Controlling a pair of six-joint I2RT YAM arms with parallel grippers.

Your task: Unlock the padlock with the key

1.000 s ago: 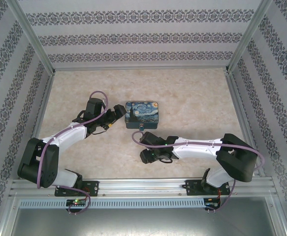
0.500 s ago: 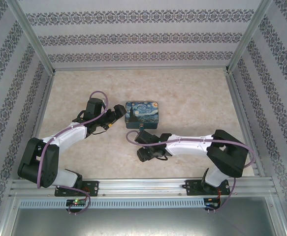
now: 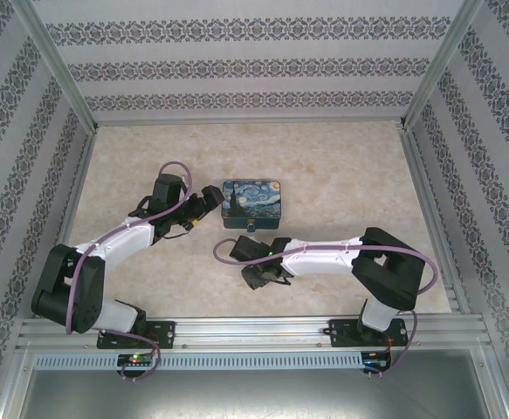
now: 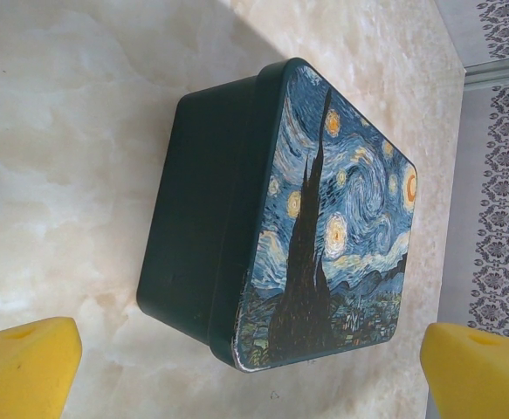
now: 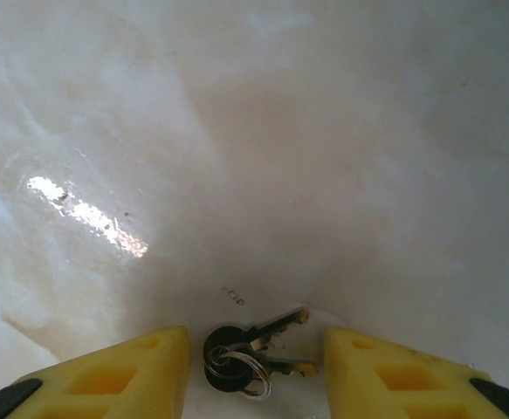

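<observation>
The key (image 5: 252, 342) lies on the tabletop (image 5: 324, 131) at six o'clock, between the part-open, empty right fingers (image 5: 123, 371); it should be pinched squarely by its head. The left fingers (image 4: 23, 358) are held wide, empty.

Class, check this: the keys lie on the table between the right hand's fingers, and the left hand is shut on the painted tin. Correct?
No: the left wrist view shows the left hand open, fingers wide apart, not gripping the painted tin. The keys do lie on the table between the right hand's fingers.
</observation>
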